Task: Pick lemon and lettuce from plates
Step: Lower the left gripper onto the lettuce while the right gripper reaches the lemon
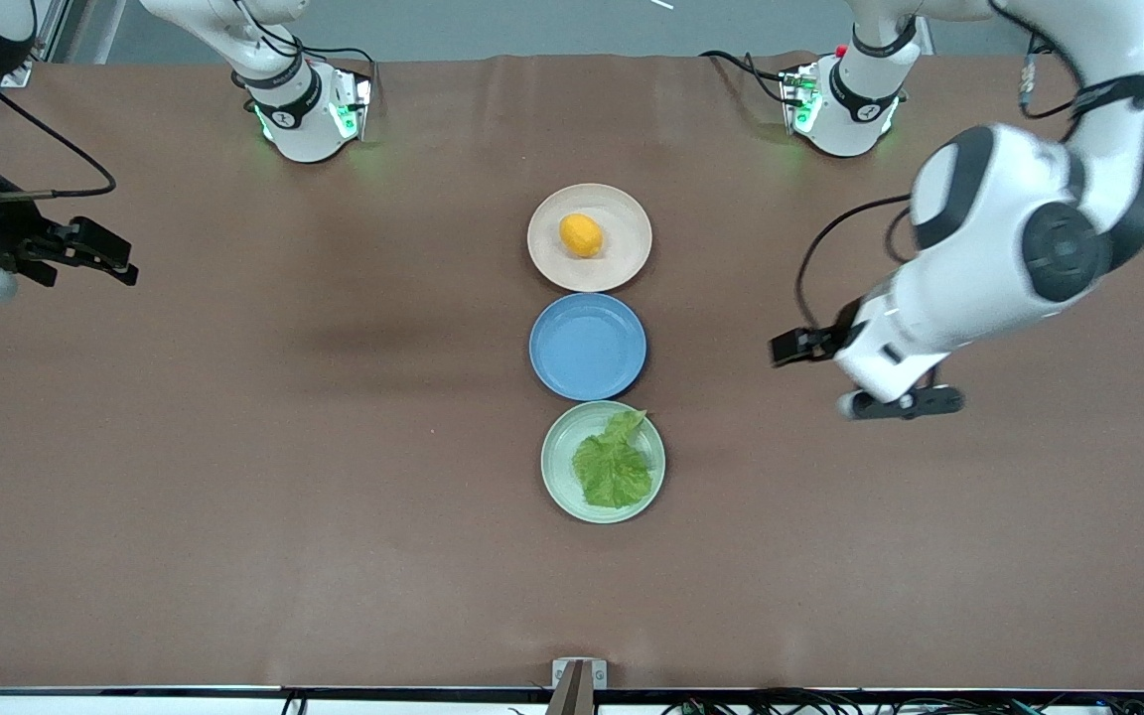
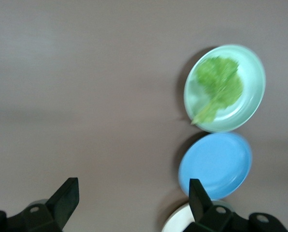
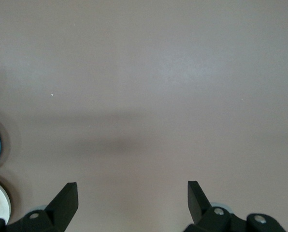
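Starting the pick: I judge nothing is lifted yet; both items lie on their plates in a row down the middle of the brown table (image 1: 234, 497).
Left gripper (image 2: 132, 203): I see it empty, fingers spread wide, up in the air over bare table toward the left arm's end, beside the blue plate (image 1: 588, 347).
Right gripper (image 3: 133, 203): also empty and wide open, over bare table at the right arm's end, well apart from every plate; this arm is moving.
Lemon (image 1: 581, 235): it rests in the beige-pink plate (image 1: 632, 263), the plate farthest from the front camera.
Lettuce (image 1: 614, 462): one crinkled leaf lies flat in the mint green plate (image 1: 557, 477), nearest the front camera, its pale stem end reaching the rim toward the blue plate.
Blue plate: it sits empty between the other two.
Doing it well: I would bring the left gripper over the lettuce, descend straight, and pinch a raised crinkle without scraping the plate. For the lemon, I would close across its short width so it does not roll.
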